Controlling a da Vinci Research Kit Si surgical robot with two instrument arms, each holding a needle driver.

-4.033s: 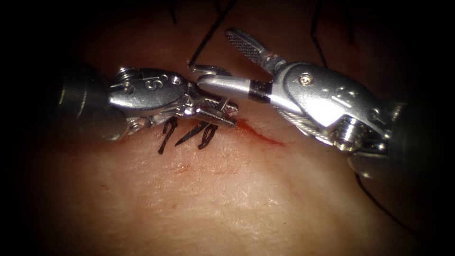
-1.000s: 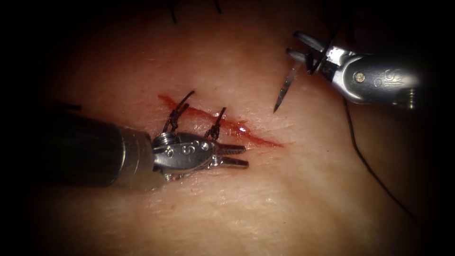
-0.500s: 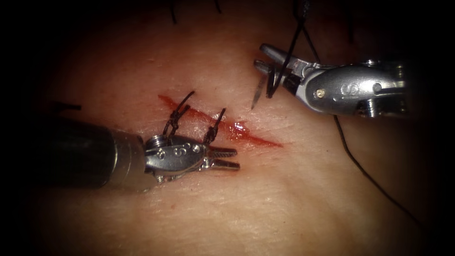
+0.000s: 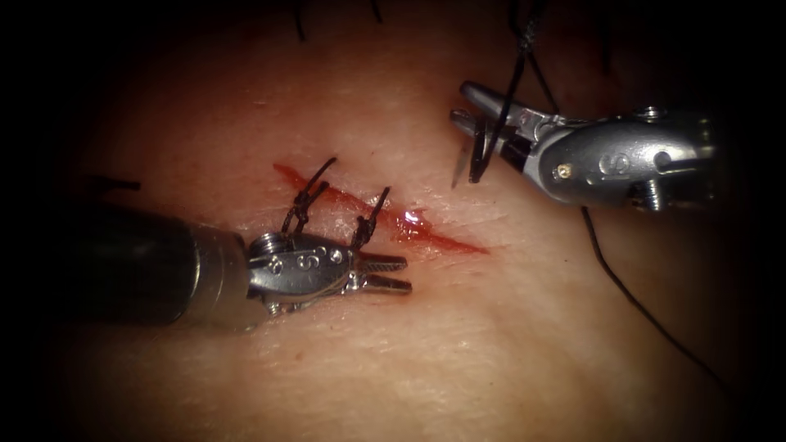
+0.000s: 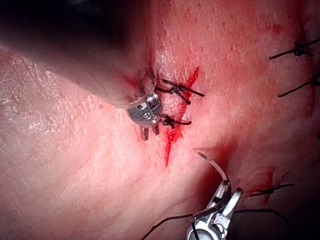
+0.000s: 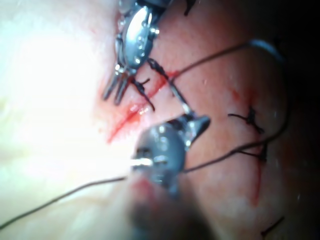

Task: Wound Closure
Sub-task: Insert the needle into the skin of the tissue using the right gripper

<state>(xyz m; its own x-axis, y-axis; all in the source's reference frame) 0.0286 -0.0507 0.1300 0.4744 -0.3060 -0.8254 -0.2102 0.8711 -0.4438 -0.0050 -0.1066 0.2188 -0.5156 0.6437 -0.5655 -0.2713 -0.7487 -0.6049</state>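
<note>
Needle [image 4: 463, 164] is hanging clear of the tissue [image 4: 458, 344] at upper right, gripped by the right tool [image 4: 472, 109]. Left tool [image 4: 393, 274] is resting at lower left beside the cut [image 4: 442, 236], jaws slightly parted, holding nothing.

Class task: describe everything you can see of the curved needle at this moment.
The needle is a thin, curved, shiny steel sliver ending in a sharp point. The right tool has its jaws shut on it, away from the tip; the free part hangs point-down above the tissue, on the right of the cut, not in it. Dark thread crosses the tool beside it. In the left wrist view its arc curves out from those jaws.
</note>
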